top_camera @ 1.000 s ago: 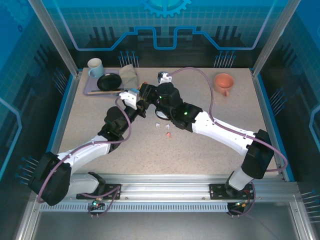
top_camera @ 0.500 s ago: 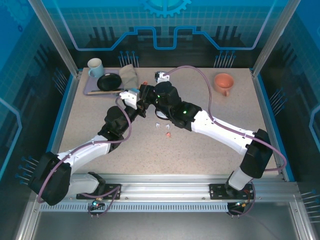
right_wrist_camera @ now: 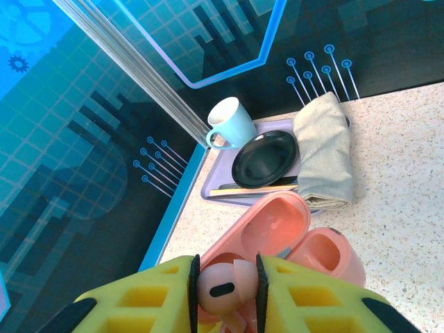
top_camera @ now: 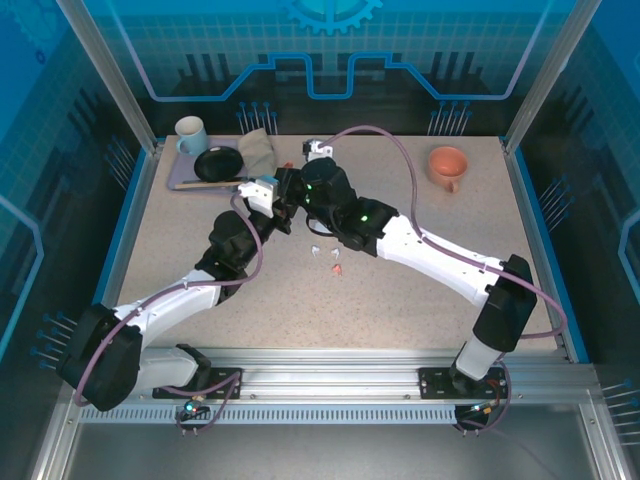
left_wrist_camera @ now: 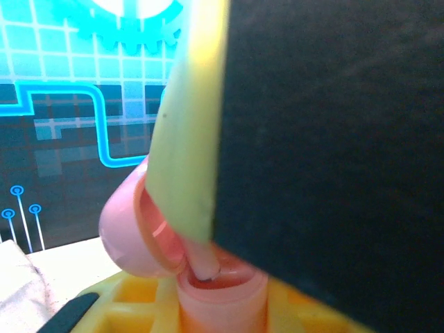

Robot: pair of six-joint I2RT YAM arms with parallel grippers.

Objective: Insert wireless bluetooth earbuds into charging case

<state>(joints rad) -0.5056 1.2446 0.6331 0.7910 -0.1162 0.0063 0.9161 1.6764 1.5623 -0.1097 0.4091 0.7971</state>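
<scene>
My right end effector (right_wrist_camera: 224, 283), pinching a coral earbud (right_wrist_camera: 220, 287), has turned slightly over the open pink case (right_wrist_camera: 277, 232) clamped in my left end effector (left_wrist_camera: 222, 309). I judge the stem now meets its socket.

Rear overview; wrists close, high (sharing case (right_wrist_camera: 277, 232))

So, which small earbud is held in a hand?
The coral-pink stemmed earbud, pinched in the right hand at the open pink case; the other earbuds lie on the speckled table.
</scene>
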